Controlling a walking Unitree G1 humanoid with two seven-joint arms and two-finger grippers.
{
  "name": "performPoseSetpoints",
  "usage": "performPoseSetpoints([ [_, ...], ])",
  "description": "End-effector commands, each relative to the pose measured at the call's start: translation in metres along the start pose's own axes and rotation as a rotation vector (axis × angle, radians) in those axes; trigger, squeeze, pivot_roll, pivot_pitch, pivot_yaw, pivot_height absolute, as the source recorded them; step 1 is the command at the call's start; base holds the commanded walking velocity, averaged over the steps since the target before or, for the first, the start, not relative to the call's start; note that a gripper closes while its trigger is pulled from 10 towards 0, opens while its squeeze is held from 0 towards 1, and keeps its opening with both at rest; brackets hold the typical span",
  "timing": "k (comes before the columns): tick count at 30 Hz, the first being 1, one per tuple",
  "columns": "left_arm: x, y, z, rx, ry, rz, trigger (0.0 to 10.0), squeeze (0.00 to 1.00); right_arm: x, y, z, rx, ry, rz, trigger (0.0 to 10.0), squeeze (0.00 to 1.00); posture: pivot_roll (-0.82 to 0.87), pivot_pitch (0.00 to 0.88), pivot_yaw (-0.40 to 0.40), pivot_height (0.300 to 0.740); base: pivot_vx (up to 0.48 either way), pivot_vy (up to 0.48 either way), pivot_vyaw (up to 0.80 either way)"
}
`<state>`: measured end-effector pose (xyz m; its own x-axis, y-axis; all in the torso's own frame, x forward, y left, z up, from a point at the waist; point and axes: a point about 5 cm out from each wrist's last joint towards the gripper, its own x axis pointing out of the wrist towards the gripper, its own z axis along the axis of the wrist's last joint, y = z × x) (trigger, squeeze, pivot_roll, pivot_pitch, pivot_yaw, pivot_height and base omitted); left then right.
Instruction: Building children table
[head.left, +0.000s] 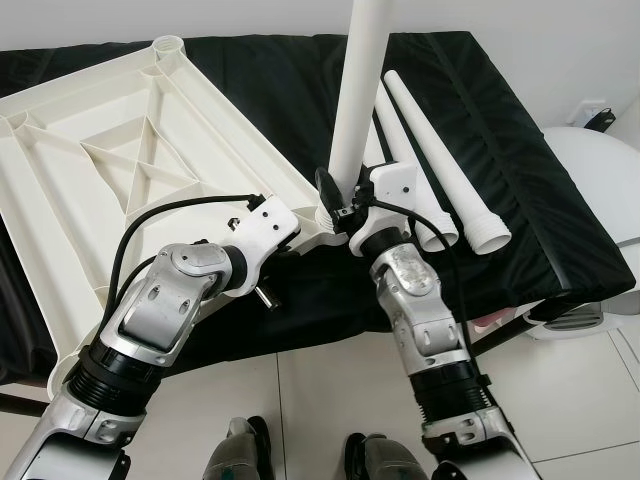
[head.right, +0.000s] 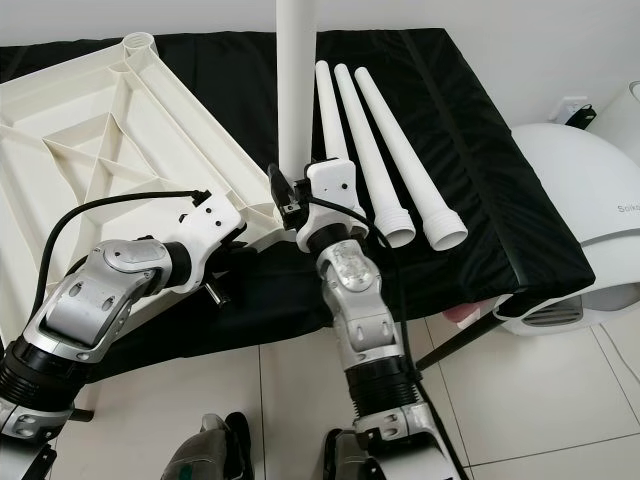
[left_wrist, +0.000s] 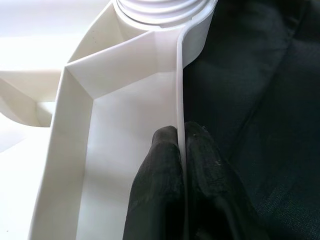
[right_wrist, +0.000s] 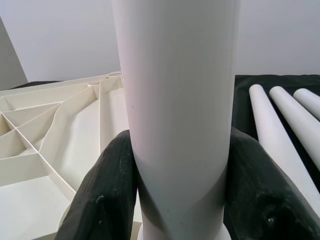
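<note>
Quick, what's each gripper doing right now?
Left gripper: shut on the white plastic tabletop's thin rim.
Right gripper: shut on the upright white plastic table leg.

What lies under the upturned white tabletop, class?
Under the tabletop lies a black cloth covering a raised surface, which also carries three loose legs. The left gripper pinches the tabletop's rim. What the cloth covers cannot be seen.

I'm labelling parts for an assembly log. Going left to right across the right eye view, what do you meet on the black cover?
Upturned white tabletop → upright leg gripped by the right end effector → three loose legs lying side by side → white appliance past the cover's edge.
</note>
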<state>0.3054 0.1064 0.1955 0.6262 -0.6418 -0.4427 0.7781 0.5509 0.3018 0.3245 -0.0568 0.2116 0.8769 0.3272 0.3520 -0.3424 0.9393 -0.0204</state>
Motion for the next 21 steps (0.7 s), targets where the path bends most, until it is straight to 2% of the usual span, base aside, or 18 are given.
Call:
performPoseSetpoints([
  [1, -0.003, -0.001, 0.003, 0.007, -0.014, -0.005, 10.0, 0.00, -0.009, -0.006, -0.022, 0.005, 0.110, -0.051, 0.0, 0.00, 0.00, 0.203, -0.020, 0.740, 0.000, 0.000, 0.00],
  [5, -0.003, -0.001, 0.002, 0.008, -0.013, -0.003, 10.0, 0.00, -0.011, -0.009, -0.022, -0.013, 0.113, -0.086, 0.0, 0.00, 0.00, 0.200, -0.022, 0.740, 0.000, 0.000, 0.00],
  [6, -0.003, -0.001, 0.002, 0.008, -0.013, -0.003, 10.0, 0.00, -0.012, -0.014, -0.024, -0.020, 0.125, -0.103, 10.0, 1.00, -0.01, 0.200, -0.023, 0.740, 0.000, 0.000, 0.00],
  [9, -0.003, -0.001, 0.002, 0.008, -0.014, -0.001, 10.0, 0.00, -0.015, -0.019, -0.019, -0.003, 0.087, -0.111, 10.0, 1.00, -0.01, 0.197, -0.024, 0.740, 0.000, 0.000, 0.00],
  [16, -0.003, -0.002, 0.002, 0.011, -0.016, -0.002, 10.0, 0.00, -0.021, -0.020, -0.020, -0.002, 0.087, -0.103, 10.0, 1.00, -0.01, 0.195, -0.026, 0.740, 0.000, 0.000, 0.00],
  [17, -0.003, -0.001, 0.002, 0.022, -0.017, 0.002, 10.0, 0.00, -0.026, -0.021, -0.018, -0.009, 0.077, -0.083, 10.0, 0.61, -0.01, 0.190, -0.024, 0.740, 0.000, 0.000, 0.00],
  [19, -0.003, -0.001, 0.003, 0.028, -0.018, 0.004, 10.0, 0.00, -0.029, -0.022, -0.017, -0.007, 0.067, -0.065, 10.0, 0.61, -0.01, 0.189, -0.024, 0.740, 0.000, 0.000, 0.00],
  [20, -0.003, -0.001, 0.002, 0.035, -0.016, 0.004, 10.0, 0.00, -0.032, -0.023, -0.014, -0.011, 0.051, -0.054, 10.0, 0.00, -0.01, 0.188, -0.022, 0.740, 0.000, 0.000, 0.00],
  [21, -0.003, -0.001, 0.002, 0.035, -0.016, 0.004, 10.0, 0.00, -0.032, -0.023, -0.014, -0.011, 0.051, -0.054, 10.0, 0.00, -0.01, 0.188, -0.022, 0.740, 0.000, 0.000, 0.00],
])
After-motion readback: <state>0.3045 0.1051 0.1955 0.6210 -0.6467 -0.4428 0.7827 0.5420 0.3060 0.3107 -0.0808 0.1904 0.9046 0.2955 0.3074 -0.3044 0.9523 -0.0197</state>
